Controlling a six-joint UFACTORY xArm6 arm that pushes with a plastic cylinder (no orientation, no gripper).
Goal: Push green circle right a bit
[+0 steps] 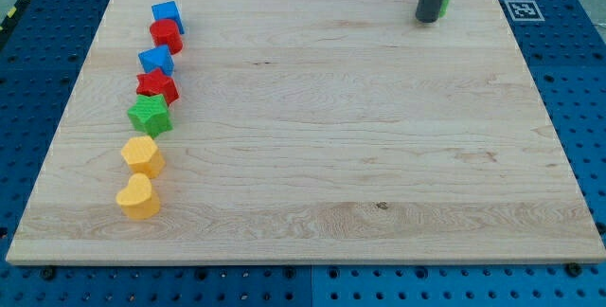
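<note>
The green circle (445, 2) sits near the view's top right of the wooden board (312, 127), mostly hidden behind my dark rod; only a thin green sliver shows at the rod's right side. My tip (427, 18) rests on the board just left of and against the green circle.
A column of blocks runs down the view's left side: a blue cube (168, 14), a red circle (167, 35), a blue block (157, 59), a red star (157, 86), a green star (151, 115), a yellow hexagon (142, 155) and a yellow heart (138, 197). A marker tag (522, 9) lies beyond the top right corner.
</note>
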